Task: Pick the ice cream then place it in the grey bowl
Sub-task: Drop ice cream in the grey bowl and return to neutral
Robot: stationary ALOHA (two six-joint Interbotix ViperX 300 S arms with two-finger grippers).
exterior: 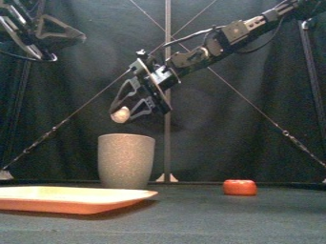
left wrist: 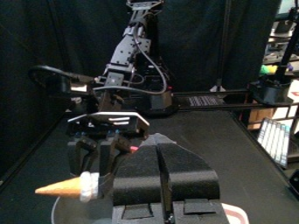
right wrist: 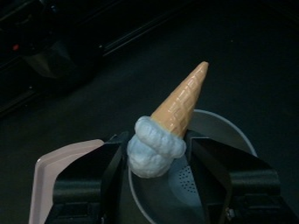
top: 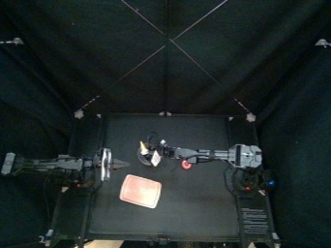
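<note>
At the desk's (exterior: 230,217) left, the left end effector (left wrist: 162,150) rests with its jaws pressed together. Right of it, the ice cream (right wrist: 176,109) hangs just above the grey bowl (exterior: 126,160). Its long axis is tilted and the cone tip points up-left in the top view, with the scoop clamped in the right end effector (exterior: 133,103).

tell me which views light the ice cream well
Right wrist view: ice cream brightly lit in the right pincer, above the grey bowl. Left wrist view: it stands out pale against black. Front view: only the pale scoop end shows. Top view: small but clear enough to pick out.
</note>
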